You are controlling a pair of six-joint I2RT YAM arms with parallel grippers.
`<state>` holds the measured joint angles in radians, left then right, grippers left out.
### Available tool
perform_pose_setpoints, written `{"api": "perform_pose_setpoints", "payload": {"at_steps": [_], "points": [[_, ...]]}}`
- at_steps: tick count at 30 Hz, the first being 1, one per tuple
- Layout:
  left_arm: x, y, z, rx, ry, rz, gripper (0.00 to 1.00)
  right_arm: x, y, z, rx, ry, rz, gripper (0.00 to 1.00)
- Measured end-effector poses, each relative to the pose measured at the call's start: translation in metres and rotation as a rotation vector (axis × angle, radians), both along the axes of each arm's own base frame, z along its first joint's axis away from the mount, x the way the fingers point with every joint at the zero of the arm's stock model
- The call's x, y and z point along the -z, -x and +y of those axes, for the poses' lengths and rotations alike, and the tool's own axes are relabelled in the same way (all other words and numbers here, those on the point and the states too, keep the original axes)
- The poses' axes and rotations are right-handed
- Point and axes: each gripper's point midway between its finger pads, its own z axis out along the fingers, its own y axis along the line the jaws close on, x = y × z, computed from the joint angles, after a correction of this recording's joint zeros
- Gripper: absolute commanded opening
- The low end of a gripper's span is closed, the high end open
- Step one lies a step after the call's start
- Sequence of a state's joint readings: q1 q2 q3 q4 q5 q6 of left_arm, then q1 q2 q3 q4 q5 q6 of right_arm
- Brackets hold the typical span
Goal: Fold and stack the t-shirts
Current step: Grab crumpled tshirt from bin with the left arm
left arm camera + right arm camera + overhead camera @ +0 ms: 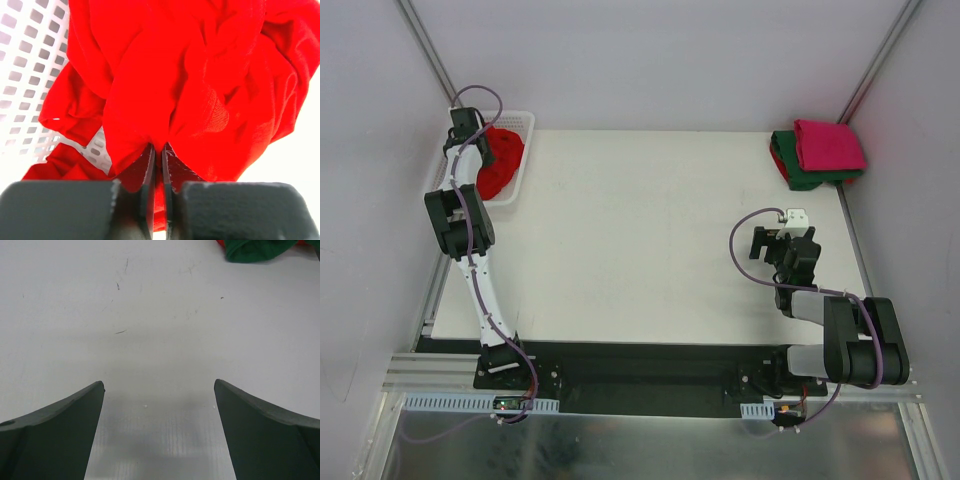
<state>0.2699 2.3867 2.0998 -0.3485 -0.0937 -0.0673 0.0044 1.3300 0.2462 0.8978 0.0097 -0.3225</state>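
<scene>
The left pincer (160,150) is pinching a crumpled bright red cloth t-shirt (200,75) in the white plastic mesh basket (25,60); the right pincer (159,384) is hovering spread above the tabletop (150,315).

White mesh basket (523,117), white table (650,240)

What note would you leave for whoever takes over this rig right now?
Left gripper: shut on the red t-shirt, crumpled in the white basket, far left.
Right gripper: open, empty, over the table.
Done: pink t-shirt folded on the folded green t-shirt, far right corner.
Left: lift out the red one, fold it, stack it.
</scene>
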Motion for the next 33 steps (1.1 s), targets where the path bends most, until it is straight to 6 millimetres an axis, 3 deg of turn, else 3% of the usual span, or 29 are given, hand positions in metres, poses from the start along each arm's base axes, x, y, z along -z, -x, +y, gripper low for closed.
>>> {"api": "perform_pose_setpoints", "payload": {"at_steps": [11, 15, 19, 24, 27, 33], "points": [[-0.003, -0.001, -0.004, 0.002, 0.026, -0.013, 0.00, 0.000, 0.000, 0.000, 0.000, 0.000, 0.000, 0.96], [-0.028, 0.001, -0.010, 0.010, 0.045, -0.051, 0.00, 0.000, 0.000, 0.000, 0.000, 0.000, 0.000, 0.96], [-0.098, 0.004, -0.018, 0.028, 0.045, -0.166, 0.00, 0.000, 0.000, 0.000, 0.000, 0.000, 0.000, 0.96], [-0.220, 0.021, -0.034, 0.071, 0.035, -0.385, 0.00, 0.000, 0.000, 0.000, 0.000, 0.000, 0.000, 0.96], [-0.293, 0.043, -0.047, 0.105, 0.023, -0.523, 0.00, 0.000, 0.000, 0.000, 0.000, 0.000, 0.000, 0.96], [-0.395, 0.092, -0.070, 0.155, -0.005, -0.725, 0.00, 0.000, 0.000, 0.000, 0.000, 0.000, 0.000, 0.96]]}}
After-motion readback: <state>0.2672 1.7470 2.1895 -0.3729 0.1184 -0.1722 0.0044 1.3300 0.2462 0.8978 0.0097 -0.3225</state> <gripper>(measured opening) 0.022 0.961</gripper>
